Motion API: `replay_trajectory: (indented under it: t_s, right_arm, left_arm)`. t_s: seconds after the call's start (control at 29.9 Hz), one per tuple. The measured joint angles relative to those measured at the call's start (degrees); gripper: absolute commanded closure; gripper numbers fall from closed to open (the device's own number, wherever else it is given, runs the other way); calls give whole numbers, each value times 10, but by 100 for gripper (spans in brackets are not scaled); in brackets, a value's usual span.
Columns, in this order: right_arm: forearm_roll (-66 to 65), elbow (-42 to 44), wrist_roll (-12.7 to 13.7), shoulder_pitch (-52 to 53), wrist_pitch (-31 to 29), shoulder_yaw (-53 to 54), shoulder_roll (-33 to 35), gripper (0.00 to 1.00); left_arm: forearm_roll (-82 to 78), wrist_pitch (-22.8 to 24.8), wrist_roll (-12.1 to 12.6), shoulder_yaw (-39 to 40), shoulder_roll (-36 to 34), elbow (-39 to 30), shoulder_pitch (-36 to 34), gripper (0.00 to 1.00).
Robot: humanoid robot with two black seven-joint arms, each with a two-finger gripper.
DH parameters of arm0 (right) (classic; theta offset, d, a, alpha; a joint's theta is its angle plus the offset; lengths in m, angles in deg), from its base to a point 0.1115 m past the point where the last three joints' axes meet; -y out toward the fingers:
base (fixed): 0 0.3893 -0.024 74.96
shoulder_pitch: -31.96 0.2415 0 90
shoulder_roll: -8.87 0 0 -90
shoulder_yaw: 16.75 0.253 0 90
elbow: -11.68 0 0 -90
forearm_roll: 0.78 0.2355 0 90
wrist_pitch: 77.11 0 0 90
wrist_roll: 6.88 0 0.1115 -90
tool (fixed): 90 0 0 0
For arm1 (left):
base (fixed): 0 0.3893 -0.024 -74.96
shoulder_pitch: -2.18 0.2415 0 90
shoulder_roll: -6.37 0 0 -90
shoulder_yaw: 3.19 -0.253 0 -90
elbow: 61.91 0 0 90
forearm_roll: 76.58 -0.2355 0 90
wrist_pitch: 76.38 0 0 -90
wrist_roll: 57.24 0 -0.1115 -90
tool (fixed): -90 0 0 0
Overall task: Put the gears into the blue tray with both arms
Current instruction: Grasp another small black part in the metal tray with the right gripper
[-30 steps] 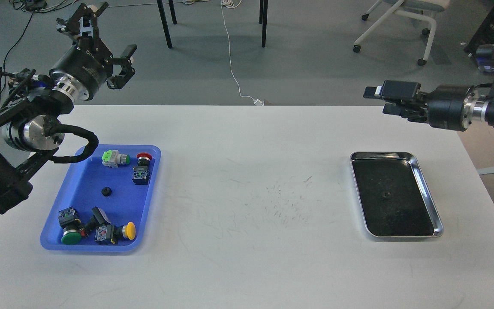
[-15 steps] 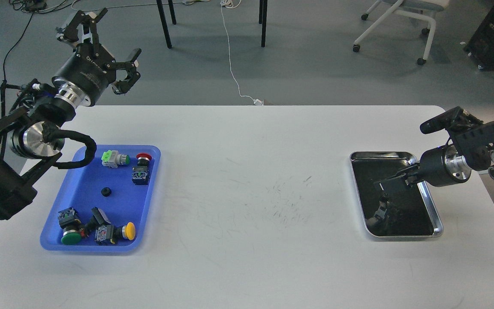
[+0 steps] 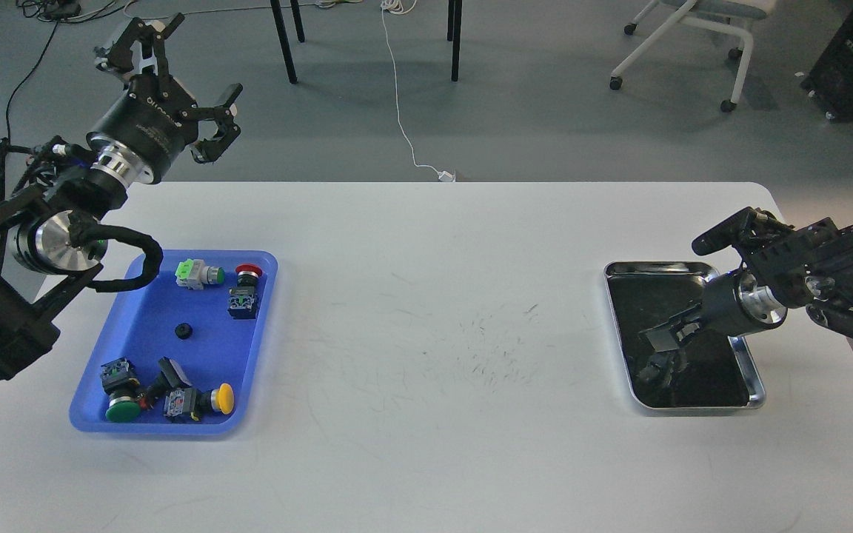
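Observation:
The blue tray (image 3: 146, 311) lies at the table's left with one small black gear (image 3: 184, 331) near its middle. My left gripper (image 3: 184, 65) hangs open and empty, high above the table's far left edge, behind the tray. My right gripper (image 3: 662, 342) reaches down into the steel tray (image 3: 758, 398) at the right. Its dark fingers blend with the tray's dark bottom, so I cannot tell whether they are open or shut. Any gear in the steel tray is hidden under the gripper.
Several push-button switches with green, red and yellow caps (image 3: 223, 398) lie in the blue tray around the gear. Scuff marks (image 3: 493, 348) streak the white table's middle. Chair and table legs stand on the floor beyond the far edge.
My right arm has dropped from high above the table's right edge down into the steel tray, then slid a little left. The left gripper has barely shifted.

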Motion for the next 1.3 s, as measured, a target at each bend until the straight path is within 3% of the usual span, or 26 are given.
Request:
replay_trajectory:
  t_s: [0.43, 0.9, 1.3]
  right_arm:
    - [-6, 7, 2, -15, 11, 0, 0, 51]
    - [-6, 16, 2, -31, 34, 1, -1, 74]
    - [-6, -4, 2, -1, 34, 1, 1, 78]
  left_arm:
    - [-8, -11, 5, -10, -4, -1, 2, 2]
    - [-8, -11, 6, -11, -5, -1, 2, 2]
    - [-8, -11, 6, -10, -7, -1, 2, 2]
